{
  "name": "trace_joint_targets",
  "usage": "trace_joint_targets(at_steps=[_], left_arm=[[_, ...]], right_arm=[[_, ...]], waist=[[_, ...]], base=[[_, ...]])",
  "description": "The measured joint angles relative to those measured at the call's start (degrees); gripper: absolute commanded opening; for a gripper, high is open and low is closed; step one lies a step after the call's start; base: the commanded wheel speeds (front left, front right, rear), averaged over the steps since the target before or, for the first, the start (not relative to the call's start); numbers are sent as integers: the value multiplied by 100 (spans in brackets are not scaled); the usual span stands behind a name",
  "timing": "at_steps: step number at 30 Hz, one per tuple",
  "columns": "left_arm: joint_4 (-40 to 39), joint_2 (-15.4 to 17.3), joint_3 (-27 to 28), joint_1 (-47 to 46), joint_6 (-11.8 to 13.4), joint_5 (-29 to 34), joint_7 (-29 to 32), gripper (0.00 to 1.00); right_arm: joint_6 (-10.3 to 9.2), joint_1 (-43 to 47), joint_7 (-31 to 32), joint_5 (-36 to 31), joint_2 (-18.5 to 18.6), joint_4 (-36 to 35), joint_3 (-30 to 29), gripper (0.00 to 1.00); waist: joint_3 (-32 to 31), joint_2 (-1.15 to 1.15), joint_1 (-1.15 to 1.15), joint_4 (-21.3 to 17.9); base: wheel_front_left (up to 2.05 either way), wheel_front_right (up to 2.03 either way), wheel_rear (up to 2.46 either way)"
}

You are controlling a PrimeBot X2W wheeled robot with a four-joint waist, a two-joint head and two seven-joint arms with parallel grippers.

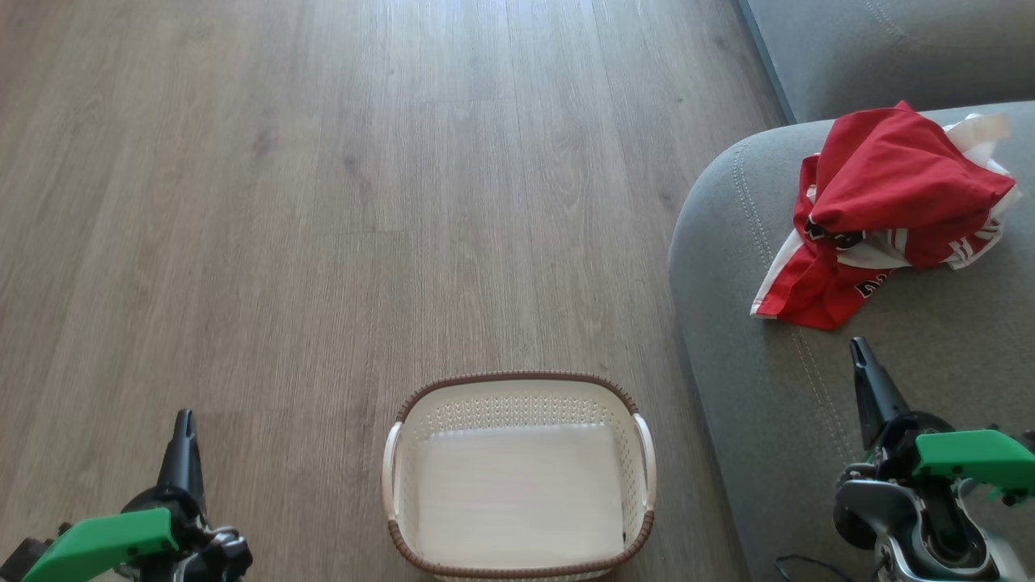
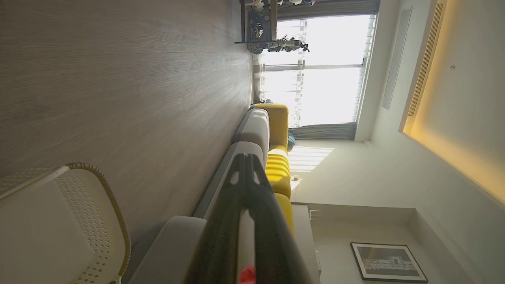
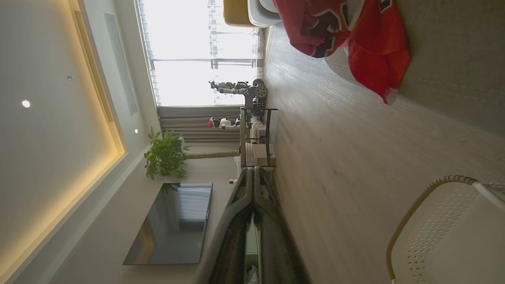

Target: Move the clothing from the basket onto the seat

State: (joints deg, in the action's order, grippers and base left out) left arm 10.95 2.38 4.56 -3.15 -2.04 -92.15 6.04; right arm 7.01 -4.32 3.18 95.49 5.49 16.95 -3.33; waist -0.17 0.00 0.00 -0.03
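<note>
My left fingers (image 1: 182, 461) rest low at my left, pressed together with nothing between them, tips pointing forward. My right fingers (image 1: 875, 398) rest low at my right, closed and empty too, tips leaning slightly inward. Green covers (image 1: 974, 453) top both wrists

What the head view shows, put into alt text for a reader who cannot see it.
Red and white clothing lies heaped on the grey seat at upper right; the cream basket stands on the wooden floor at bottom centre, bare bottom showing. The left tool and right tool sit shut in the lower corners, holding nothing.
</note>
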Motion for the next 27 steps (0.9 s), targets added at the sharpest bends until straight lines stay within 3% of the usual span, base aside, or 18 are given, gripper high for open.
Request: trace_joint_targets(at_steps=[27], left_arm=[[0,-1,2,-1,0,0,0,0]], right_arm=[[0,0,-127,190,130,-26,186,0]], waist=[[0,0,0,0]], base=[[0,0,0]])
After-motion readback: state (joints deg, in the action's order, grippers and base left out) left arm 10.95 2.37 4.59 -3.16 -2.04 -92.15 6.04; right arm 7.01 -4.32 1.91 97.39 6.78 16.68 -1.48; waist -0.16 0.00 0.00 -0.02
